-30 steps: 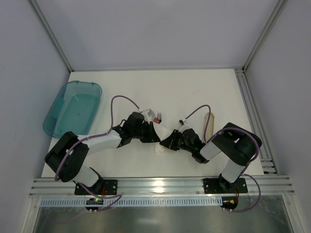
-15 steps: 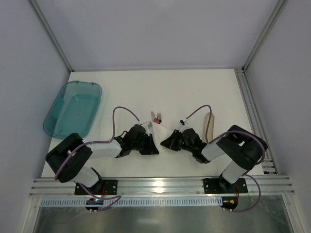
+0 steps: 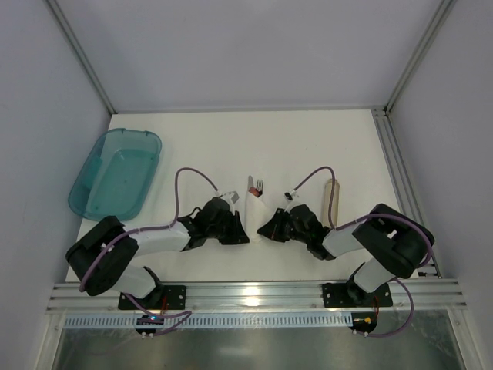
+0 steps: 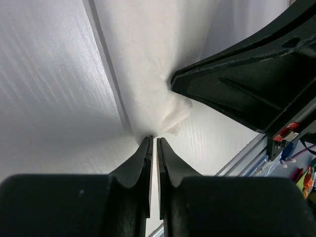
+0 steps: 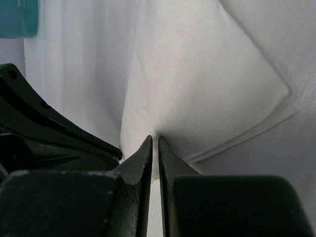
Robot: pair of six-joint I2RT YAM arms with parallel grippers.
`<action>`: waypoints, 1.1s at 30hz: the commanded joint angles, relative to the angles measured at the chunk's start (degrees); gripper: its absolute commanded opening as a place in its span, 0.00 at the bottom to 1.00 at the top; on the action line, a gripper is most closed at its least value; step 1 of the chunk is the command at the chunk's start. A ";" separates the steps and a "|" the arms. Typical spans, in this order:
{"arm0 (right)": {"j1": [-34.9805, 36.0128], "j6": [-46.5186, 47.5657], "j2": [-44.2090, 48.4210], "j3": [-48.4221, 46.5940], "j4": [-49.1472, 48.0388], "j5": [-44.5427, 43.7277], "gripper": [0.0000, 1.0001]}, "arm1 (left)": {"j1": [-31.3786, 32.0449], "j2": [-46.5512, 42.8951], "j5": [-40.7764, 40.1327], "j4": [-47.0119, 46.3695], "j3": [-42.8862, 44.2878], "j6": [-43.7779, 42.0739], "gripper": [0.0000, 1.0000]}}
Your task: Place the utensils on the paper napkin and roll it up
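1 clamped hold on the paper napkin (image 3: pixel 253 213), by right gripper (image 5: pixel 153 138); utensils (image 3: pixel 255 185) protruding from its far end.

The paper napkin (image 5: pixel 197 89) is soft, matt white paper — a bit crinkled. The tub (image 3: pixel 115 173) is shiny, see-through teal plastic.

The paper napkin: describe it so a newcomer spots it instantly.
On the white table, look at the middle near its front edge. The paper napkin is the folded white sheet held by the right pincer, fork tines poking from its far end, unlike the tan tube nearby.
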State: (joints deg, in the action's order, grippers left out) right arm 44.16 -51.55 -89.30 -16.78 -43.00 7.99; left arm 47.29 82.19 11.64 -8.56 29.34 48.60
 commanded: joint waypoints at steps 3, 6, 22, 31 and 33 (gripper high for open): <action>1.01 1.63 -1.58 2.01 0.73 -1.66 0.10 | 0.00 -1.78 -1.10 0.56 4.31 -0.44 0.11; 0.93 1.63 -1.41 2.19 0.55 -1.75 0.10 | 0.00 -0.28 0.48 -1.19 5.72 0.00 0.12; 1.45 3.73 8.78 -0.45 16.00 -10.71 0.10 | 3.07 10.88 1.37 -6.39 6.87 -0.26 0.10; 2.06 3.65 6.86 -0.36 15.67 -11.24 0.10 | 3.25 9.30 0.23 -4.63 7.92 -1.58 0.11; 2.42 3.65 6.77 -0.28 15.67 -11.59 0.10 | 3.16 9.30 0.75 -3.93 9.15 -1.75 0.12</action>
State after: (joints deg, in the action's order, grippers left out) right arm 45.80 -49.23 -81.06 -16.91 -29.78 -0.84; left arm 50.09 92.14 13.23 -13.85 36.21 48.73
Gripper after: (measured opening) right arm 0.097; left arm 0.115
